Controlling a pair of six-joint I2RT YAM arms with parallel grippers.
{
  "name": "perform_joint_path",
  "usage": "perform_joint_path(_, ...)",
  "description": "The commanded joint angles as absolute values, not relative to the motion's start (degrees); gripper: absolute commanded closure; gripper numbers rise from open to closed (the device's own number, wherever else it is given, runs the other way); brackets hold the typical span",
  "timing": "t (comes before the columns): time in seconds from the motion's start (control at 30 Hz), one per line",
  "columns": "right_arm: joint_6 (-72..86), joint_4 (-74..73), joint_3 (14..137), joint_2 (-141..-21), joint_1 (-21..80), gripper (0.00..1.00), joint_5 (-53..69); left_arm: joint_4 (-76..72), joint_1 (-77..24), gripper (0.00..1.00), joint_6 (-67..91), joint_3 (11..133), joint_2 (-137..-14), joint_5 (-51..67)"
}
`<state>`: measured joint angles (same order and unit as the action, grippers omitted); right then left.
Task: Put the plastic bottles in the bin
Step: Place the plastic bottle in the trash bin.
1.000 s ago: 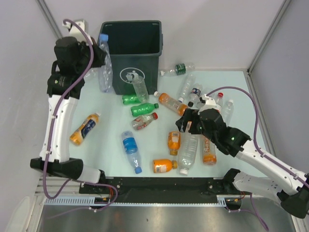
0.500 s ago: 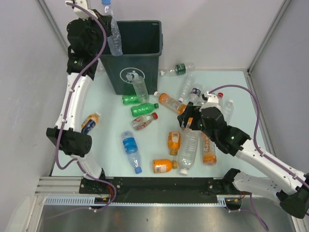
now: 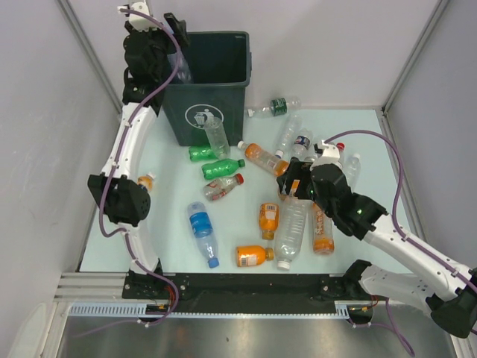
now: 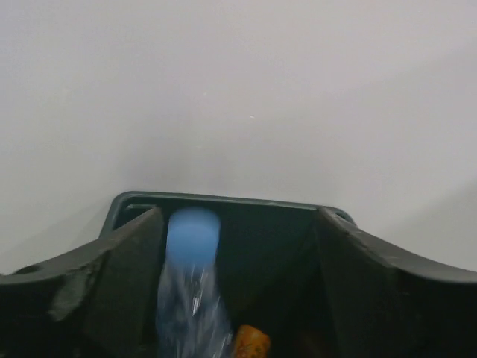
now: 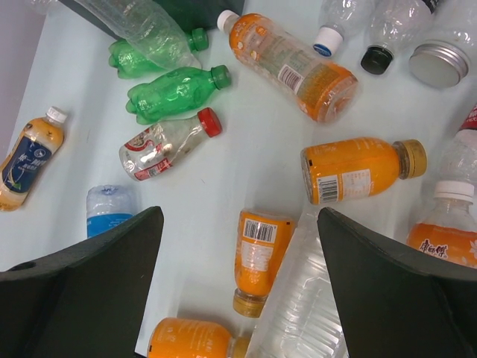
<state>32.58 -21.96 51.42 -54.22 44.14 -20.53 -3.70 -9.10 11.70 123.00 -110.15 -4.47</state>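
Observation:
The dark green bin (image 3: 216, 89) stands at the back left of the table. My left gripper (image 3: 170, 37) hangs open over the bin's left rim (image 4: 223, 200). A clear, blue-capped bottle (image 4: 192, 283) is blurred between its spread fingers, loose and dropping into the bin beside an orange bottle (image 4: 252, 343). My right gripper (image 3: 294, 186) hovers open above a small orange bottle (image 5: 261, 261) next to a big clear bottle (image 5: 305, 313). Several plastic bottles lie scattered on the table, among them two green ones (image 3: 222, 168) and a blue-labelled one (image 3: 201, 227).
A clear bottle (image 3: 216, 134) leans on the bin's front. The left arm's elbow (image 3: 119, 200) sits over an orange, dark-labelled bottle (image 3: 144, 181) near the left table edge. Grey walls and metal posts close in the back and sides.
The left arm rose and swung the clear bottle from beside the bin to over its rim, then opened, and the bottle is falling in. The right gripper shifted slightly.

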Motion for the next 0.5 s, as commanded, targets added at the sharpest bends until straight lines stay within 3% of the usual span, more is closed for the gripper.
perform_joint_path(0.0, 32.96, -21.0, 51.77, -54.58, 43.59, 0.1, -21.36, -4.57, -9.23, 0.05, 10.98, 126.56, -108.64, -4.31)
perform_joint_path(0.17, 34.1, -22.67, 51.77, -54.67, 43.24, 0.0, -21.71, -1.51, -9.23, 0.0, 12.3, 126.39, -106.0, -2.29)
perform_joint_path(0.47, 35.94, -27.94, 51.68, -54.67, 42.98, 0.02, -22.06, 9.66, -9.23, 0.0, 15.64, 117.96, -93.98, 5.79)
